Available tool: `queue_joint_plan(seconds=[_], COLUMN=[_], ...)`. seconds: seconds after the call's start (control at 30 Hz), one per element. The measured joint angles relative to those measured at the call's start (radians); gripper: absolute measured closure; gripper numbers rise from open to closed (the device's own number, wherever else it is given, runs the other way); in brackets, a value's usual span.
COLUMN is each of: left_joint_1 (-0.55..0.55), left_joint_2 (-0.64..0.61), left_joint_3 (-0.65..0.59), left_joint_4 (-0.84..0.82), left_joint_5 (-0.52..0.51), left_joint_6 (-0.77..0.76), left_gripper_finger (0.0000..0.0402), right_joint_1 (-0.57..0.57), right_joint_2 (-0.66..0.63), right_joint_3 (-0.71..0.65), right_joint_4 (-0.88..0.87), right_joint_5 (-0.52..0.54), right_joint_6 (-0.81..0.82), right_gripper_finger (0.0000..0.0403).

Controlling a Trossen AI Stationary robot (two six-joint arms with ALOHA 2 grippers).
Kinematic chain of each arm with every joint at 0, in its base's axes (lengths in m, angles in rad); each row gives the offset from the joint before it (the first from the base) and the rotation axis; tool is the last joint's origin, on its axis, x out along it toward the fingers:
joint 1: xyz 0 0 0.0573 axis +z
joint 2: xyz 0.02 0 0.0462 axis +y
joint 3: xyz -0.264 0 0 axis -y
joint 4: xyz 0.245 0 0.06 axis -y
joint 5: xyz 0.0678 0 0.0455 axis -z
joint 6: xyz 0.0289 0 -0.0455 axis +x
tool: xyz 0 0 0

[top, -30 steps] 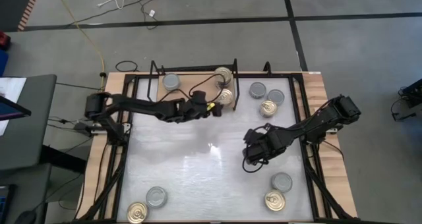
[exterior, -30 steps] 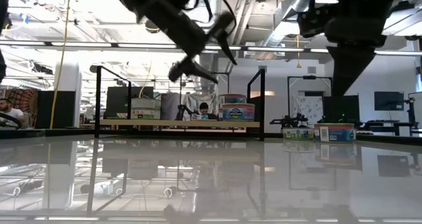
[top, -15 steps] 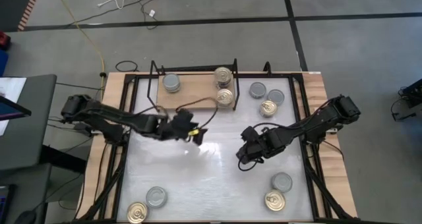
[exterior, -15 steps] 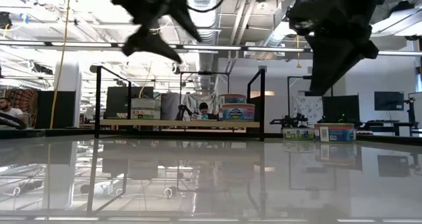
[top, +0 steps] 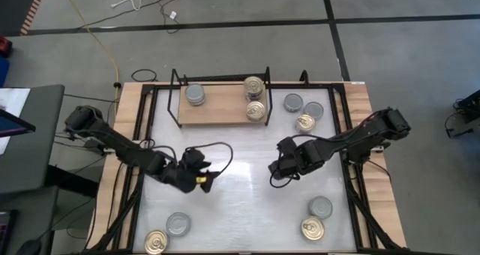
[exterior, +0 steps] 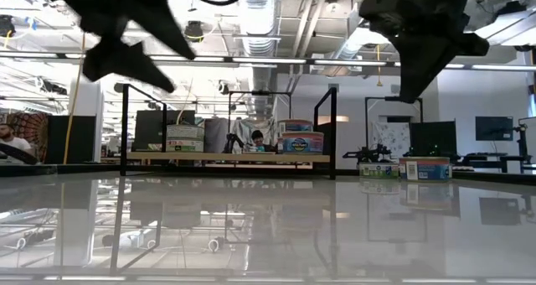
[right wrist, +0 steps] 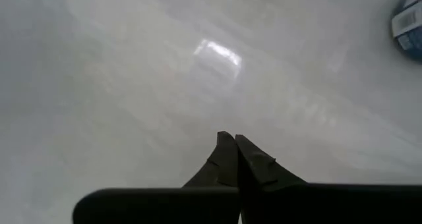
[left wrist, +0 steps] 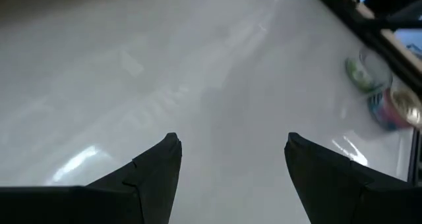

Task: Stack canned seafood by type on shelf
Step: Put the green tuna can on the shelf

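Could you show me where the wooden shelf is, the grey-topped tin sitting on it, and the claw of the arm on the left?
Light wooden shelf board in black wire frame (top: pixel 221 109): high view, bare wood in the middle.
Grey-topped round metal tin on the shelf (top: pixel 195 94): high view, its lid.
Left gripper (top: pixel 208 178): high view, between its open fingertips.

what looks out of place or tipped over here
Nothing stands out. The cans on the shelf and those on the table all sit flat and upright, with nothing spilled. Both grippers, left and right, hover empty over bare tabletop.
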Motion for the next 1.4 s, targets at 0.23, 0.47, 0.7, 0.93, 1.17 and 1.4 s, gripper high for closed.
queue_joint_plan(seconds=[0.23,0.47,0.7,0.93,1.17,1.4], left_joint_1=[-0.119,-0.167,-0.18,-0.234,-0.28,-0.284], left_joint_2=[-0.044,-0.093,-0.11,-0.11,-0.024,0.102], left_joint_3=[-0.095,-0.105,-0.056,-0.023,-0.023,-0.023], left_joint_4=[-0.018,-0.055,-0.265,-0.284,-0.271,-0.182], left_joint_5=[-0.015,0.131,0.515,0.712,0.741,0.784], left_joint_6=[-0.07,0.054,-0.03,-0.067,-0.125,-0.139], left_gripper_finger=[0.0143,0.0143,0.0143,0.0143,0.0143,0.0143], right_joint_1=[0.021,0.086,0.065,0.061,0.059,0.045], right_joint_2=[-0.074,-0.045,0.07,0.159,0.165,0.16], right_joint_3=[-0.044,-0.062,-0.062,-0.061,-0.061,-0.061], right_joint_4=[0.116,0.442,0.634,0.762,0.75,0.755], right_joint_5=[-0.031,-0.041,-0.042,-0.103,-0.113,-0.113], right_joint_6=[0.002,-0.084,-0.086,-0.088,-0.108,-0.113], right_gripper_finger=[0.0387,0.0387,0.0386,0.0386,0.0386,0.0385])
